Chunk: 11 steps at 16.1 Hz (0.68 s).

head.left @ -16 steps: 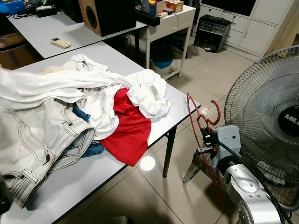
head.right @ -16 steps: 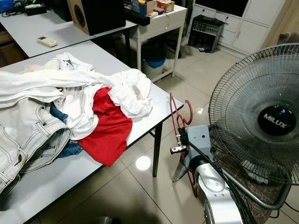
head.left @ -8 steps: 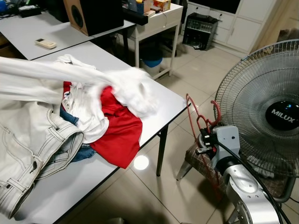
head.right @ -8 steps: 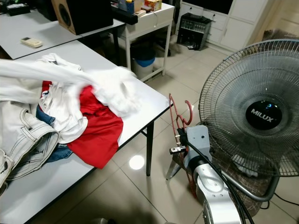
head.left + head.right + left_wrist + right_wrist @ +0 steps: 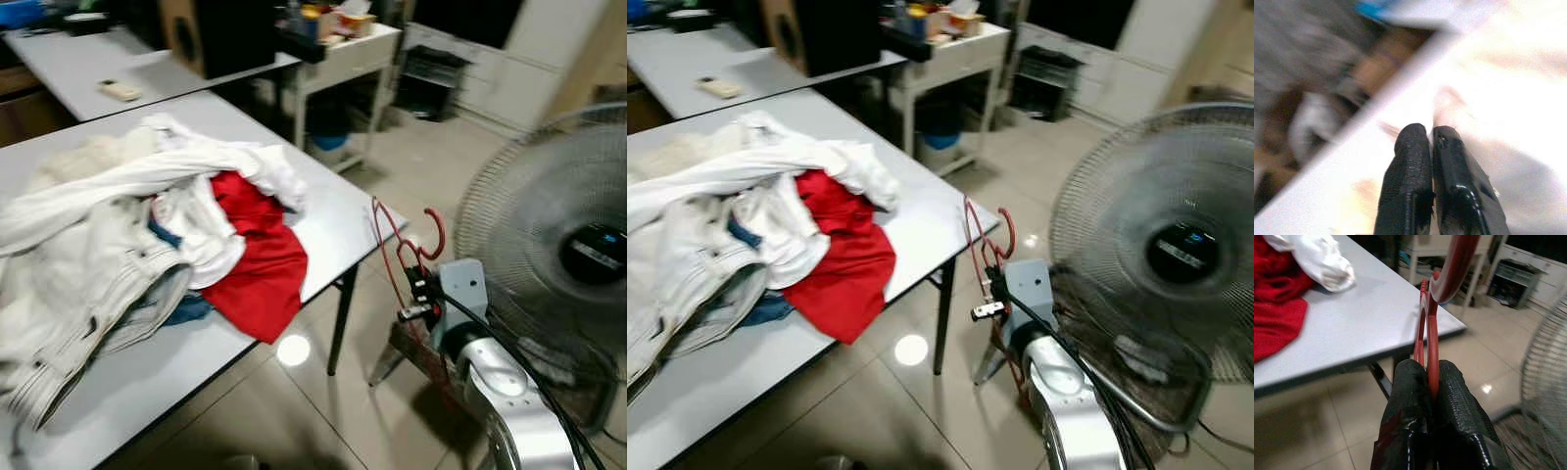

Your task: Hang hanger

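The right tool (image 5: pixel 1431 382) is clamping a red hanger (image 5: pixel 1432 308) between its two black fingers, holding it upright off the corner of the grey bench (image 5: pixel 333 211), above the tiled floor (image 5: pixel 294 411). In the wrist view the hanger's hook is running out of the top of the picture, and its lower part is hiding behind the fingers. The left tool (image 5: pixel 1431 147) is showing its fingers pressed together, with nothing visible between them; everything around them is blurring into pale and brown smears. On the bench a heap of clothes is lying: a red garment (image 5: pixel 257 269), white pieces (image 5: pixel 147 176) and pale jeans (image 5: pixel 88 294). Beside the right arm a standing fan (image 5: pixel 558 255) is showing softly, partly cut by the edge.
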{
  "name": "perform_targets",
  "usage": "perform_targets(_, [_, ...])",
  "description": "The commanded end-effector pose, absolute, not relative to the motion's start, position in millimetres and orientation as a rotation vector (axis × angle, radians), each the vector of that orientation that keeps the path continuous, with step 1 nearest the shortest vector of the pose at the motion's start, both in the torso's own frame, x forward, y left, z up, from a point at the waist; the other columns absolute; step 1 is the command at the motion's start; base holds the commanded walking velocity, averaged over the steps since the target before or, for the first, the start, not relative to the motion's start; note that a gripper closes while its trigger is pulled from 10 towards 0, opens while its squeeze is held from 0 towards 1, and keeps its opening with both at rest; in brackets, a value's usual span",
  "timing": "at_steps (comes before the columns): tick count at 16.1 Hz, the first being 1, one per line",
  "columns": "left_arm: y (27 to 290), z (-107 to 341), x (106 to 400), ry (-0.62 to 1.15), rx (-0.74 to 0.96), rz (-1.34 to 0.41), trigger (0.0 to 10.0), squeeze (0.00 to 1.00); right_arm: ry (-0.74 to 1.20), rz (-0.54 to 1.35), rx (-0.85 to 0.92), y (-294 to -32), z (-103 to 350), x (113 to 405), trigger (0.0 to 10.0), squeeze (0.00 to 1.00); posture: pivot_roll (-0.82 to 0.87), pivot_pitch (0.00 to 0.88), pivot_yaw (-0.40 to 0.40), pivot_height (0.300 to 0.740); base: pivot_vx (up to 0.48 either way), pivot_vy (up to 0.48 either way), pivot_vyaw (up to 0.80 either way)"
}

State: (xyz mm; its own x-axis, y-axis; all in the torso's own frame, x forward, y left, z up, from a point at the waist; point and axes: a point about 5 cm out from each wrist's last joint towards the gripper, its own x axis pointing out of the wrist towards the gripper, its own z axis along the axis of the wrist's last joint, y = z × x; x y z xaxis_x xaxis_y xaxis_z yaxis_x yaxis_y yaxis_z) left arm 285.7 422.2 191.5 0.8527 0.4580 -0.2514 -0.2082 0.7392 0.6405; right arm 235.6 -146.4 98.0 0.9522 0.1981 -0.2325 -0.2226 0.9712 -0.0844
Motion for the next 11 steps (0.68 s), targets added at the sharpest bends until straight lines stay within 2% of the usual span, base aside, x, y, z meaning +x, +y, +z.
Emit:
perform_targets(1, [421,184,281,0.535,0.657,0.277,10.0,1.0,0.218,0.195,-0.115,-151,100,233,10.0,0.0,0.0,0.024,0.035,0.74,0.0,0.0,0.0])
perform_targets(3, [424,193,278,0.528,0.659,0.286,10.0,1.0,0.22,0.192,-0.114,-152,100,233,10.0,0.0,0.0,0.028,0.034,0.74,0.0,0.0,0.0])
perform_targets(5, [435,208,271,0.603,0.73,0.27,10.0,1.0,0.22,0.195,-0.115,-151,101,234,10.0,0.0,0.0,0.031,0.034,0.74,0.0,0.0,0.0])
perform_targets(8, [443,226,256,0.724,0.754,0.127,10.0,1.0,0.222,0.193,-0.118,-154,100,234,10.0,0.0,0.02,0.03,0.03,0.74,0.0,0.0,0.0])
perform_targets(9, [441,236,246,0.785,0.771,0.016,10.0,1.0,0.226,0.195,-0.12,-155,99,234,10.0,0.0,0.02,0.03,0.027,0.74,0.0,0.0,0.0])
perform_targets(11, [433,254,246,0.732,0.721,-0.057,10.0,1.0,0.227,0.199,-0.121,-155,99,235,10.0,0.0,0.02,0.028,0.019,0.74,0.0,0.0,0.0])
